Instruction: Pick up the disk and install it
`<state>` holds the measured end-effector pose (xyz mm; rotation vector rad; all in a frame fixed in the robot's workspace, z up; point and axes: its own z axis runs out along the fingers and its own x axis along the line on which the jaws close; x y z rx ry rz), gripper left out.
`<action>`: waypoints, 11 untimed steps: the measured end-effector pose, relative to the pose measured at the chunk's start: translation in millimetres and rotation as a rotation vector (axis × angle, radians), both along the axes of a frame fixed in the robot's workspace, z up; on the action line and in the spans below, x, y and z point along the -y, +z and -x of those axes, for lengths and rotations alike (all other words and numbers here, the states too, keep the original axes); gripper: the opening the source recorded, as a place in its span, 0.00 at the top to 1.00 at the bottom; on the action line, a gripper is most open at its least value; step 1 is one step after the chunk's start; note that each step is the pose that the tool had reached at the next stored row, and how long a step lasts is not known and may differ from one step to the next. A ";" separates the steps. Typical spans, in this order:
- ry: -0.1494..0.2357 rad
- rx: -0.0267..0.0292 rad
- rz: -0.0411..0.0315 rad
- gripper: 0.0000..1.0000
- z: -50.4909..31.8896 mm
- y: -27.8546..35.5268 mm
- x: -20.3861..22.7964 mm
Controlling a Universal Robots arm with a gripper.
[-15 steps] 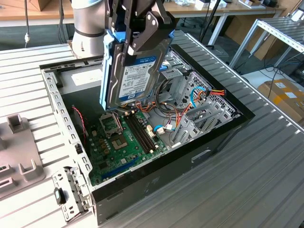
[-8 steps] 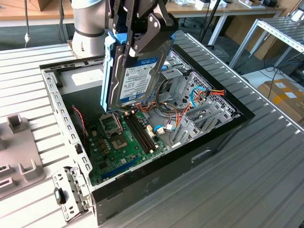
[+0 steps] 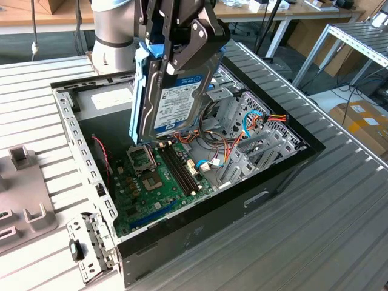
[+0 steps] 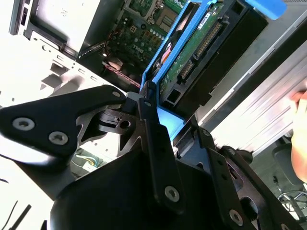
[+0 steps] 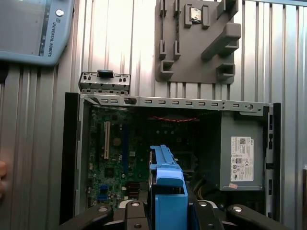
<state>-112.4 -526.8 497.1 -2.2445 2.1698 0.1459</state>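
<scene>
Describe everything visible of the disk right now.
The disk is a flat dark hard drive with a white-and-blue label, framed by a bright blue plastic carrier. The second wrist view shows its green circuit board and connectors. It hangs nearly upright, slightly tilted, above the motherboard in the open computer case. The gripper is shut on its upper end; nothing else touches it.

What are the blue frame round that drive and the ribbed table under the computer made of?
The frame on the disk looks like moulded plastic: evenly bright blue, smooth, faintly glossy. The table seems aluminium or similar metal: pale grey, dull sheen, straight ribs.
</scene>
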 end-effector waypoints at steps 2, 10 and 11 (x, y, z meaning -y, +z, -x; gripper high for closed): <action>0.000 0.0000 0.0001 0.63 0.0 0.0 1.0; 0.000 0.0000 0.0001 0.63 -0.1 -0.1 6.4; 0.000 -0.0001 0.0001 0.63 -0.1 -0.1 7.5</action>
